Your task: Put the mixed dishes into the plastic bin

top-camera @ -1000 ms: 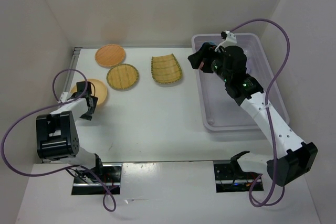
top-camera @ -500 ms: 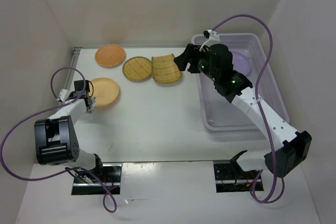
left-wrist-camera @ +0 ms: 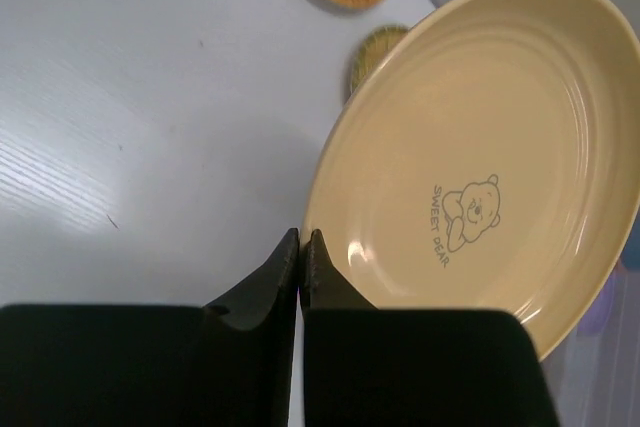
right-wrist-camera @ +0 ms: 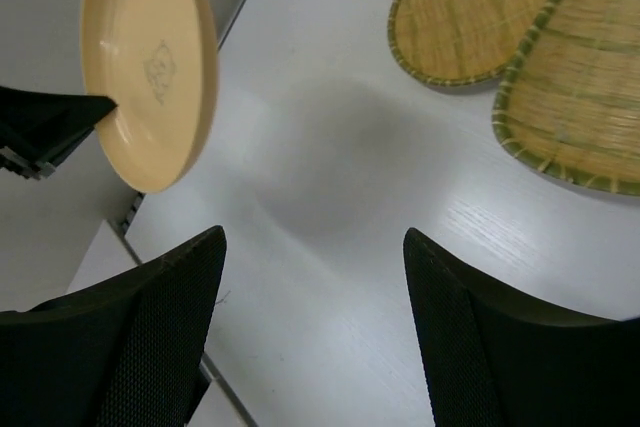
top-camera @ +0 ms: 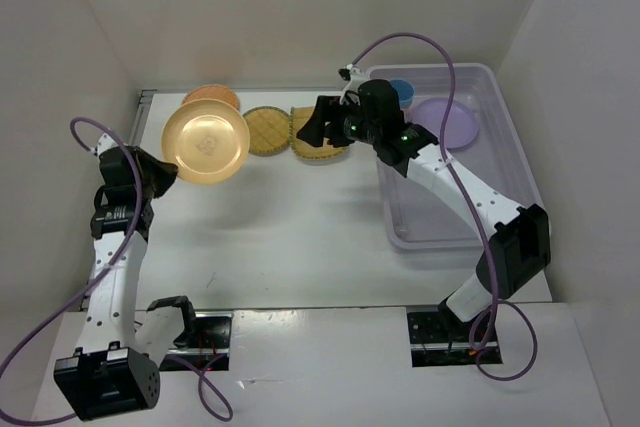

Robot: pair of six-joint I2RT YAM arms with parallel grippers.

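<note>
Gripping plate (left-wrist-camera: 480, 167) rim tight in my left gripper (left-wrist-camera: 301, 247); bin (top-camera: 475, 67) lies well right, nearer my empty, spread right gripper (right-wrist-camera: 312, 247)

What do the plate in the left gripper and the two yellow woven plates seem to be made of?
The cream round plate: probably glossy plastic or melamine; smooth sheen, printed bear. The round woven-look plate and the squarish woven-look plate: matte straw-like weave; real fibre or moulded plastic, cannot tell.
</note>
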